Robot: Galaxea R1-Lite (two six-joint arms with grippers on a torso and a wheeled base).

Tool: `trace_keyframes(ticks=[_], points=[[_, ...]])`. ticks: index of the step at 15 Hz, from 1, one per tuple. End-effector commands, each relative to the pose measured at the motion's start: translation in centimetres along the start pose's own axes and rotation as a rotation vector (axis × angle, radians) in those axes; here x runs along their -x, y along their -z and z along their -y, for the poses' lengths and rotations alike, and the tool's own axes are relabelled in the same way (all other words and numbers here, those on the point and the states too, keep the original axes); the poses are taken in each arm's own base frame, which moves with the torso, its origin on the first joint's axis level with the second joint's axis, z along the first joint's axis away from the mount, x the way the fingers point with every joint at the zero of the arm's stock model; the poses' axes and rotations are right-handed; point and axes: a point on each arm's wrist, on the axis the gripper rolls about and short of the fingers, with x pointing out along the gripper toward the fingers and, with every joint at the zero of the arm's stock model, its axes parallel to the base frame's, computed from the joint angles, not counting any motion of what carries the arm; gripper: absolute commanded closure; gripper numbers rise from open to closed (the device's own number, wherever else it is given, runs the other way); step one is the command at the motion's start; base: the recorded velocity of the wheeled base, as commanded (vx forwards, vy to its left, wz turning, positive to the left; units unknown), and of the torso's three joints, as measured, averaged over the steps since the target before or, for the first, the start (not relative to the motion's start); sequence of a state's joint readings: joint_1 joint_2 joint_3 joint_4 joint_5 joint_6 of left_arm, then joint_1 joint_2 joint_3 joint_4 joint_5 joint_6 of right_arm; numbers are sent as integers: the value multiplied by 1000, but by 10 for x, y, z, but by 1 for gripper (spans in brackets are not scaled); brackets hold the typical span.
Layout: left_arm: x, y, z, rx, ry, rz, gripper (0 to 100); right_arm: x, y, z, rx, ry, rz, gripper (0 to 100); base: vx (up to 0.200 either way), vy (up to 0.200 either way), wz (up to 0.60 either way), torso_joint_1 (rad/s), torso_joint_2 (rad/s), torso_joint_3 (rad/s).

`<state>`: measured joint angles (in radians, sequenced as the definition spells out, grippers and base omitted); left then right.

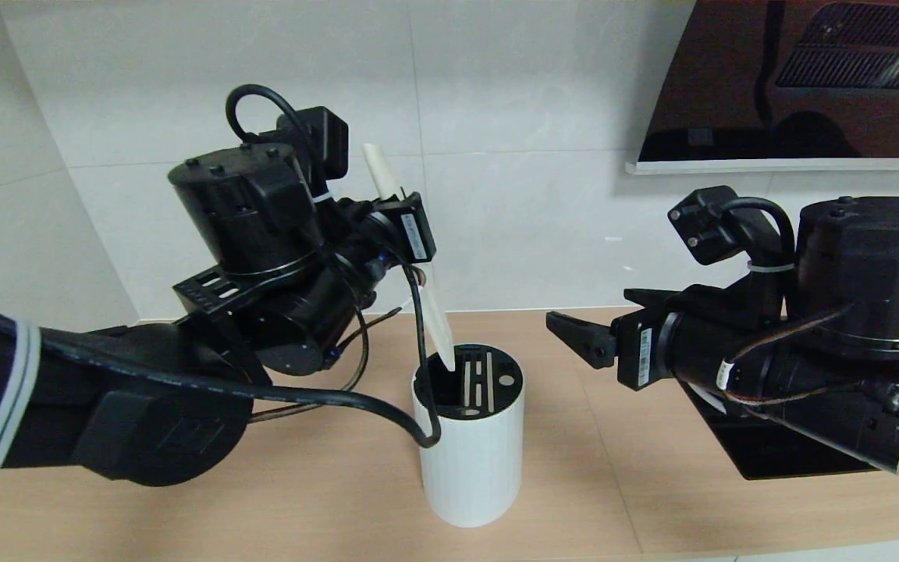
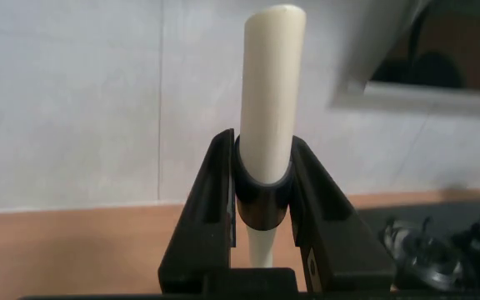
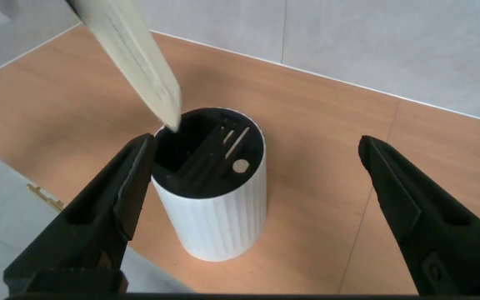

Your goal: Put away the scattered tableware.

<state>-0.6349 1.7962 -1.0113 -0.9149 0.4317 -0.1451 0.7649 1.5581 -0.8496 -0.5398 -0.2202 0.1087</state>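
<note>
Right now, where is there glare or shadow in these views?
Head view: the glossy range hood mirrors bright streaks; the white utensil holder throws only a faint shadow on the wooden counter. Left wrist view: the left pincer is a dark silhouette around the cream utensil. Right wrist view: soft light, no glare.

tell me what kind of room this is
Probably a kitchen: a wooden counter against a tiled wall, a dark hood above a black cooktop on the right, and a white holder with a cream utensil at its mouth.
</note>
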Motion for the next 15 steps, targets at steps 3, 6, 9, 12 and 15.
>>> trace_keyframes(ticks=[3, 6, 9, 12, 15], points=[[-7, 20, 3, -21, -9, -46, 100, -1, 3, 0, 2, 0, -9, 0, 0, 0, 0, 0, 0, 0], [-8, 22, 3, -25, -16, -51, 100, -2, 3, 0, 3, 1, -12, 0, 0, 0, 0, 0, 0, 0], [-9, 25, 3, -28, -17, -61, 100, -2, 3, 0, 3, 1, -12, 0, 0, 0, 0, 0, 0, 0], [-11, 34, 4, -39, -25, -82, 100, -2, 4, 0, 3, 0, -14, 0, 0, 0, 0, 0, 0, 0], [-13, 49, 10, -55, -33, -114, 100, -2, 4, 0, 3, 1, -12, 0, 0, 0, 0, 0, 0, 0]])
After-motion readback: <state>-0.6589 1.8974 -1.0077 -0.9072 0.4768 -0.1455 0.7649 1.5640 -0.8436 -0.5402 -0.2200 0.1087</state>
